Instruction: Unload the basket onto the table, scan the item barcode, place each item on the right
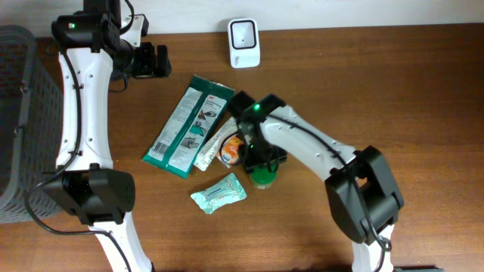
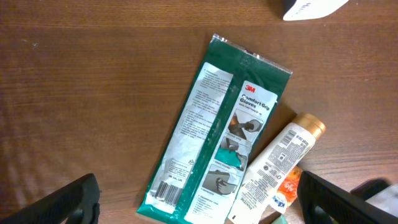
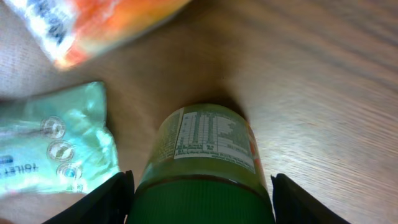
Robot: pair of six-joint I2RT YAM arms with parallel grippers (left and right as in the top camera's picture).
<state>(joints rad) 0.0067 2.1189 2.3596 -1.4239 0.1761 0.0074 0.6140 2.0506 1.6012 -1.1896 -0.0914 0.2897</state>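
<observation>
A small bottle (image 1: 262,177) with a green cap and a printed label is held in my right gripper over the wooden table; the right wrist view shows the bottle (image 3: 205,155) from above. My right gripper (image 3: 202,199) straddles its cap, and both fingers (image 3: 112,199) rest against the cap's sides. The white barcode scanner (image 1: 243,32) stands at the table's far edge. Near the back left my left gripper (image 1: 155,62) hangs open and empty, its wrist camera looking down on a green glove pack (image 2: 217,124) with a barcode at its lower end.
A white tube (image 1: 215,143) and an orange packet (image 1: 232,149) lie between the glove pack (image 1: 187,125) and the bottle. A mint toilet-wipe pack (image 1: 218,193) lies in front. A grey basket (image 1: 15,113) stands at the left edge.
</observation>
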